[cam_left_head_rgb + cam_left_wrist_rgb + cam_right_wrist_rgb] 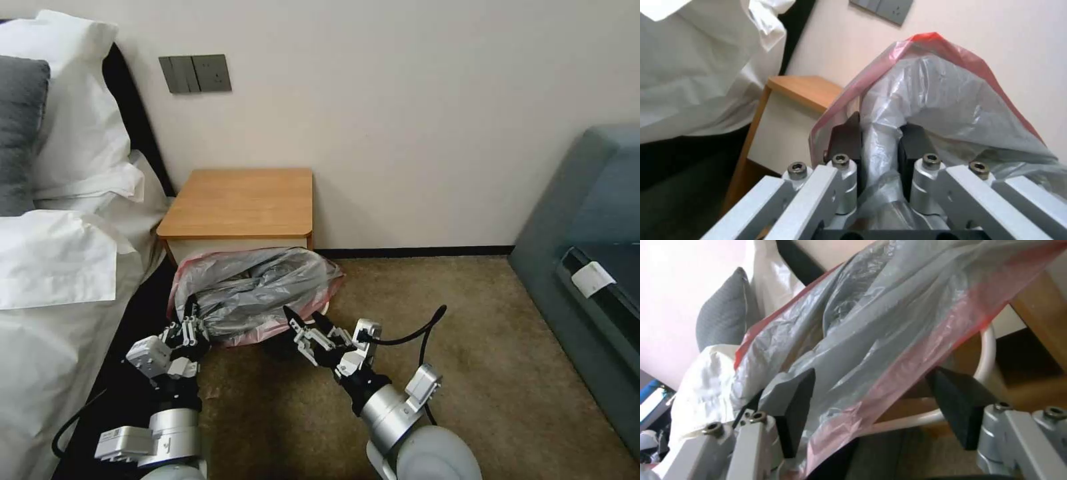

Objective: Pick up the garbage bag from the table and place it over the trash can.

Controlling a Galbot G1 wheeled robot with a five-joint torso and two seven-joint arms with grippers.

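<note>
The garbage bag (257, 293), crinkled grey plastic with a pink-red edge band, lies spread over the trash can on the carpet in front of the table (240, 200). The bag hides the can except for a piece of its cream rim (989, 350). My left gripper (192, 315) is at the bag's left side, shut on a fold of it (880, 133) between its dark pads (846, 136). At the bag's near right edge my right gripper (301, 317) stands open. The pink band (907, 373) hangs loose between its wide-apart fingers (793, 406).
A bed with white linen (60, 267) and a grey pillow runs close along the left. A blue-grey sofa (587, 253) stands at the right. Open brown carpet (467, 320) lies between them. The wall with a switch panel (195, 73) is behind the table.
</note>
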